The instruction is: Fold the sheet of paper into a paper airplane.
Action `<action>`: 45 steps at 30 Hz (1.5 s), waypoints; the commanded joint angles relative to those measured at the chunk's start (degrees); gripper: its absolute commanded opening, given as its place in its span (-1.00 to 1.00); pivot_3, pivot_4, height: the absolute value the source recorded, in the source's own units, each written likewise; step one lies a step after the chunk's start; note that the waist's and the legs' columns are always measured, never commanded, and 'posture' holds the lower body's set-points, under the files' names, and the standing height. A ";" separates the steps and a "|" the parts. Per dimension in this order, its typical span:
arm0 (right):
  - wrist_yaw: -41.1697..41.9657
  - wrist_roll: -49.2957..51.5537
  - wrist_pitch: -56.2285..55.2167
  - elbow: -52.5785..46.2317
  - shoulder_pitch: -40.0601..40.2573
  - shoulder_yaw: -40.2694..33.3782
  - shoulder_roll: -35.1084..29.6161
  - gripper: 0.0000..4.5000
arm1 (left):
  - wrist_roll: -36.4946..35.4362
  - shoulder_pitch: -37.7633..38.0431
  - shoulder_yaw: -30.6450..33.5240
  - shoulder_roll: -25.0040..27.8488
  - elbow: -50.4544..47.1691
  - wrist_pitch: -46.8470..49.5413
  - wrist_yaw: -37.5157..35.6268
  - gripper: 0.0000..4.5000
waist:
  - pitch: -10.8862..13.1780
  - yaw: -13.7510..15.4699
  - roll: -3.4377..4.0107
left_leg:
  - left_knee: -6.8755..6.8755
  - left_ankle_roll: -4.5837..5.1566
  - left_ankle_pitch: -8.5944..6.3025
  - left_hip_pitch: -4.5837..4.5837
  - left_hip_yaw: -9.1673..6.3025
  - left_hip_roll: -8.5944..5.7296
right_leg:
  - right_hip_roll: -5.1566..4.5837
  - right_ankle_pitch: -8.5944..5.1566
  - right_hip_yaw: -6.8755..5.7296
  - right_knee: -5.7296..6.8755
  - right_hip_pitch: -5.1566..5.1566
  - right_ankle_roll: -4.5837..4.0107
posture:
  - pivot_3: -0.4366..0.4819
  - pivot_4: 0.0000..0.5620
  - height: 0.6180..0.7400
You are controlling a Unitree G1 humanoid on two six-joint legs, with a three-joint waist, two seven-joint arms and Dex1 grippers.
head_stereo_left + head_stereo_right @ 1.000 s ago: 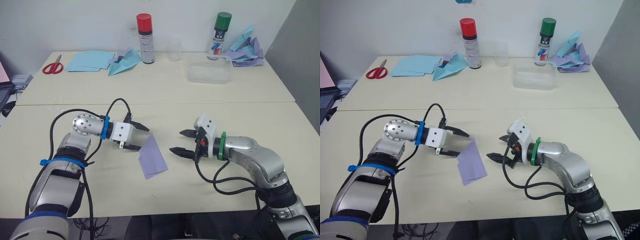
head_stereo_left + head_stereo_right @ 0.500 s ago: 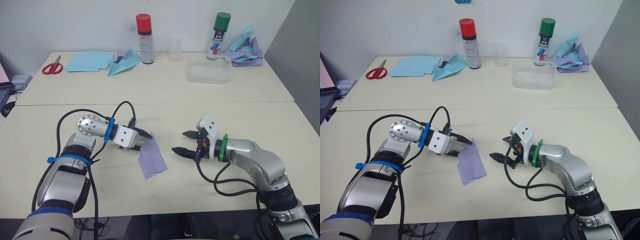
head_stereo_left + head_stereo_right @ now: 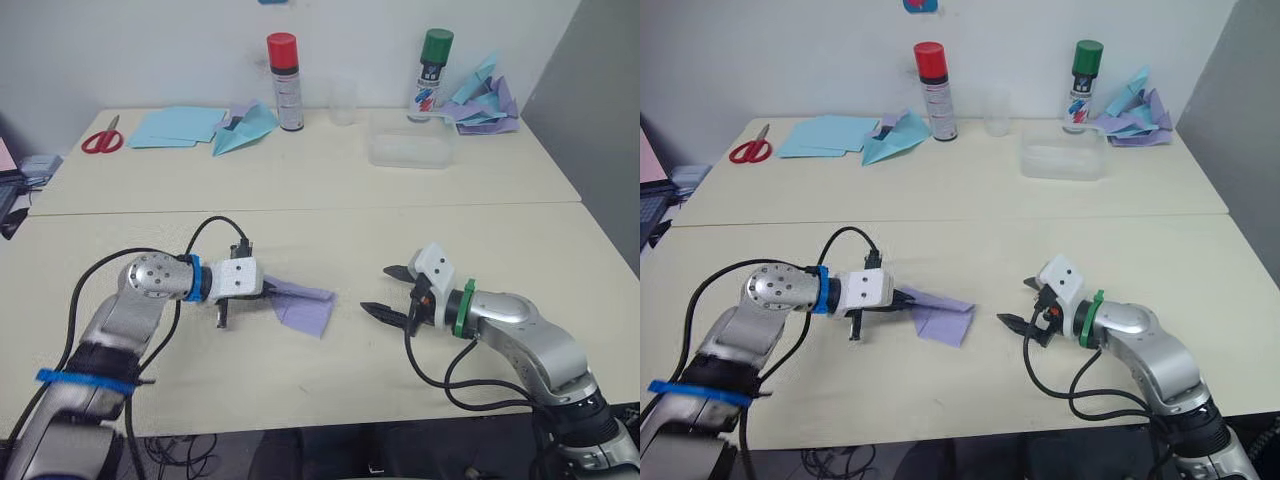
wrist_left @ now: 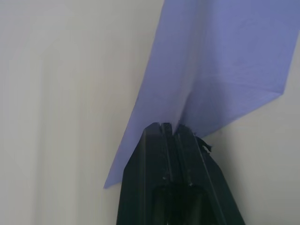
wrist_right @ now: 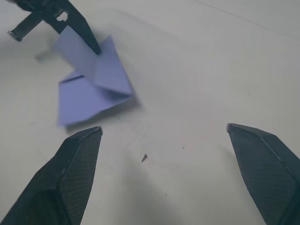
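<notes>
The sheet (image 3: pixel 303 304), apparently partly folded, is pinched at its edge by the closed left gripper (image 3: pixel 268 291) on the table (image 3: pixel 330 190). The right gripper (image 3: pixel 383 291) is spread wide nearby, empty.

Two cream, smooth-topped rectangular tables (image 3: pixel 330 190) stand pushed together, their seam running straight across the middle of the frame from left to right. Behind the far table a plain white wall (image 3: pixel 150 45) fills the top of the frame, evenly and softly lit, and a flat grey panel (image 3: pixel 600 110) rises along the right edge. Below the near table edge, at the bottom of the frame, lies a dark floor (image 3: pixel 940 455).
</notes>
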 commanded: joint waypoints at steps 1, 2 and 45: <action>-0.64 -0.87 -2.54 -0.99 -0.16 -0.49 0.72 0.99 | 1.35 1.75 -0.95 -2.02 -15.49 17.64 5.24 -0.98 | 0.00 0.27 0.00 | 0.00 0.00 0.00 0.00 -0.01 0.00 | 0.01 0.00 -0.01 -0.01 0.00 0.00 | -0.05 -0.47 1.00; -0.43 -1.27 -3.10 -0.46 -0.14 -0.52 0.66 0.99 | 2.19 2.03 -1.89 -2.74 -17.51 20.04 6.60 -0.98 | 0.00 0.36 0.00 | 0.01 -0.01 0.01 0.00 -0.04 -0.01 | 0.02 0.00 -0.03 -0.01 0.02 0.00 | -0.05 -0.47 1.00; 22.80 -15.12 -46.19 30.13 -12.87 11.87 6.55 -0.99 | -21.82 20.97 20.09 3.01 -14.56 -0.69 5.73 1.00 | -0.01 0.45 -0.01 | 0.28 -0.04 0.03 0.23 -0.03 0.04 | -0.12 0.04 0.00 0.16 0.26 -0.11 | -0.05 -0.47 1.00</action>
